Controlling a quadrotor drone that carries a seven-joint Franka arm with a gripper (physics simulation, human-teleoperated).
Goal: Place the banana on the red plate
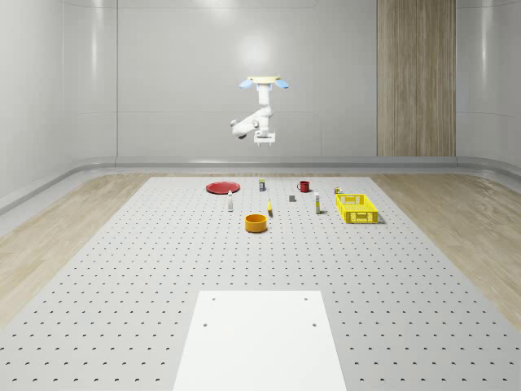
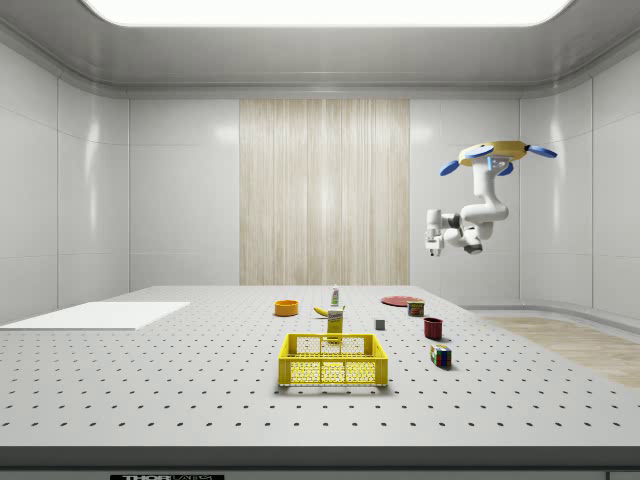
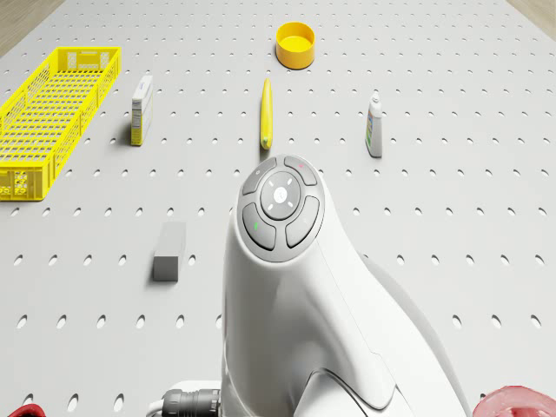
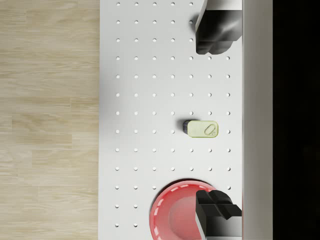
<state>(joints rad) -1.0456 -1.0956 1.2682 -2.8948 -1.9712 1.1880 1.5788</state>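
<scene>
We see the drone (image 1: 263, 81) hovering high above the far part of the perforated table (image 1: 163, 269), with its white arm (image 2: 470, 222) folded beneath it. The gripper (image 1: 264, 142) hangs well above the tabletop, pointing down; in the wrist view its two dark fingers (image 4: 215, 30) stand wide apart with nothing between them, so the hand is released and empty.

The banana (image 3: 268, 111) lies flat on the table, out in front of the drone, between a small upright carton (image 3: 142, 109) and a white bottle (image 3: 374, 126), with an orange bowl (image 3: 295, 43) beyond it. In the whole-scene view we find the banana (image 1: 269, 208) just beside that bowl (image 1: 256, 222), well apart from the red plate (image 1: 221, 187), which sits near the far edge toward that view's left.

In the wrist view the red plate (image 4: 175, 212) lies at the bottom edge, partly covered by one finger, and a small tin (image 4: 201, 129) lies on its side near it. A yellow crate (image 1: 356, 207) stands toward the whole-scene view's right, and a red mug (image 1: 304, 186) and a grey block (image 3: 169, 250) also rest on the table.
</scene>
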